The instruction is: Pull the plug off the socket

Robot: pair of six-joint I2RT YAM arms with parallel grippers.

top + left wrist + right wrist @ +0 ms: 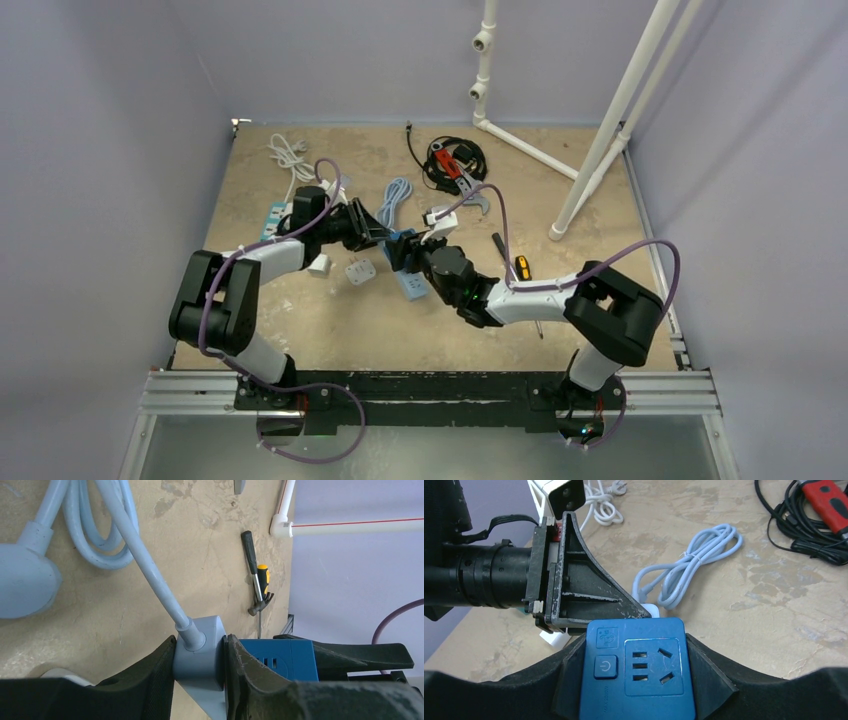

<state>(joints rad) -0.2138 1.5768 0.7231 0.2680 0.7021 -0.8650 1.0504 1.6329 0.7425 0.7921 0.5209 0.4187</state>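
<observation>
Only the left gripper is clamped: it squeezes the grey plug mid-table, against the blue socket, which the right gripper is opening around. A skewed pull could slide the fingers off the plug or wrench the socket loose. The prongs are hidden behind a finger, and the socket's near end is cut off.

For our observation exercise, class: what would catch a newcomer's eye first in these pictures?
At the centre of the scene, the right gripper is opening around a bright blue power strip, face up with its socket holes showing. The left gripper is shut on a pale blue-grey plug right against that strip. A coiled pale blue cable lies just beyond them.
</observation>
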